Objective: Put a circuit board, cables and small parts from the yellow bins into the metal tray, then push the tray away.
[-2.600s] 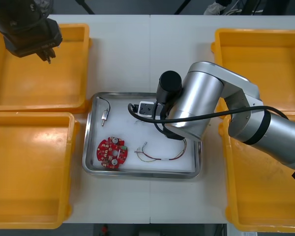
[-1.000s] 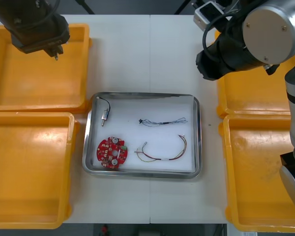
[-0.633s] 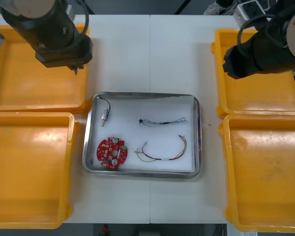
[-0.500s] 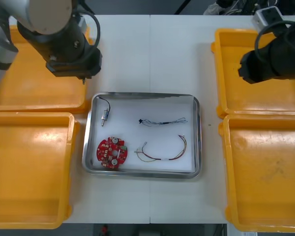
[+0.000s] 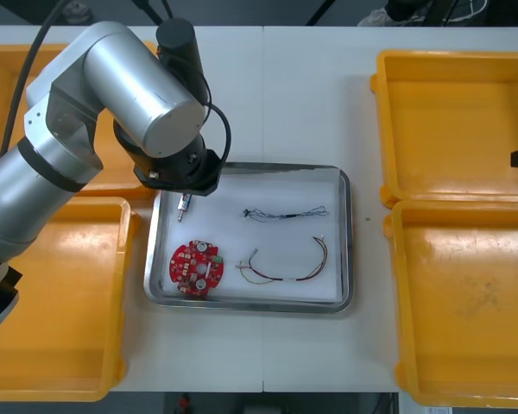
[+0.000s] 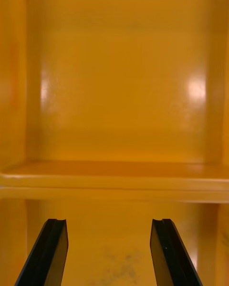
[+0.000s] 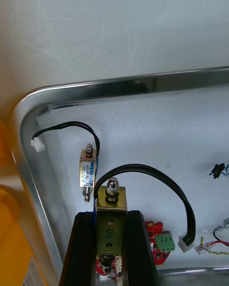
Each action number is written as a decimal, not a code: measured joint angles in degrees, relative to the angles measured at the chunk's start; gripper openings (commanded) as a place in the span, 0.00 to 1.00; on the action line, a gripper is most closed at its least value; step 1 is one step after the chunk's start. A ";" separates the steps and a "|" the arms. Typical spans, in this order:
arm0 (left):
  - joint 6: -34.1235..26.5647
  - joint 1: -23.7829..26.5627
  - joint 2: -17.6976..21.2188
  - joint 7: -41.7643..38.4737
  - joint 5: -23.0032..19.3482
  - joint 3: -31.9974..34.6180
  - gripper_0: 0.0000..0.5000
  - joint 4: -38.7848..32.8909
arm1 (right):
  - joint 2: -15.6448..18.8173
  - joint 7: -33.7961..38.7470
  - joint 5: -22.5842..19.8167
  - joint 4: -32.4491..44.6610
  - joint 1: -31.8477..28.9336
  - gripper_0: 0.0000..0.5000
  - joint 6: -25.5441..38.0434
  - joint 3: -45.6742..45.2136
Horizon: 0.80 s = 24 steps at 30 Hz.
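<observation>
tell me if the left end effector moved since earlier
Yes. The left end effector went from over the far left bin to the tray's far-left corner, gripping a small metal part.

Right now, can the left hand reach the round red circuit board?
Probably yes for reaching: the round red circuit board lies uncovered near the left hand. Grasping looks unlikely: its fingers hold a small metal part. The right hand hovers over yellow bins.
</observation>
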<state>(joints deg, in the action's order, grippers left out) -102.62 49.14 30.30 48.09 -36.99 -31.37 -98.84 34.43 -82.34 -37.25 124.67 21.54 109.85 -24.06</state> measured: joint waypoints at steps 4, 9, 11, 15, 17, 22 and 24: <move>2.09 -0.85 -0.16 0.00 1.02 -1.73 0.00 0.26 | 1.01 0.00 -0.72 2.15 -3.77 1.00 0.00 -1.96; 6.02 -1.16 -0.60 0.00 1.71 -4.62 0.00 3.26 | 1.16 0.00 -0.73 5.80 -8.23 1.00 0.00 -3.42; 6.96 -1.16 -0.93 0.00 2.12 -5.77 0.00 4.60 | 1.16 0.00 -0.86 6.44 -9.85 1.00 0.00 -3.81; 7.78 -1.20 -1.36 0.00 3.22 -7.31 0.00 5.66 | 1.16 0.00 -1.29 7.15 -13.08 1.00 0.00 -4.34; 8.09 -1.28 -1.42 0.00 3.32 -7.57 0.00 5.68 | 1.16 0.00 -1.61 7.31 -14.78 1.00 0.00 -4.70; 8.93 -1.60 -1.49 0.00 3.61 -7.59 0.38 5.70 | 1.16 0.00 -4.68 7.65 -18.81 1.00 0.00 -5.17; 9.02 -1.60 -1.52 0.00 3.71 -7.59 0.93 5.70 | 1.16 0.01 -5.46 7.68 -19.90 1.00 0.00 -5.22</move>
<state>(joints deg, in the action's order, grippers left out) -93.60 47.55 28.77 48.09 -33.28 -38.96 -93.15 35.59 -82.34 -42.71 132.35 1.64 109.85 -29.28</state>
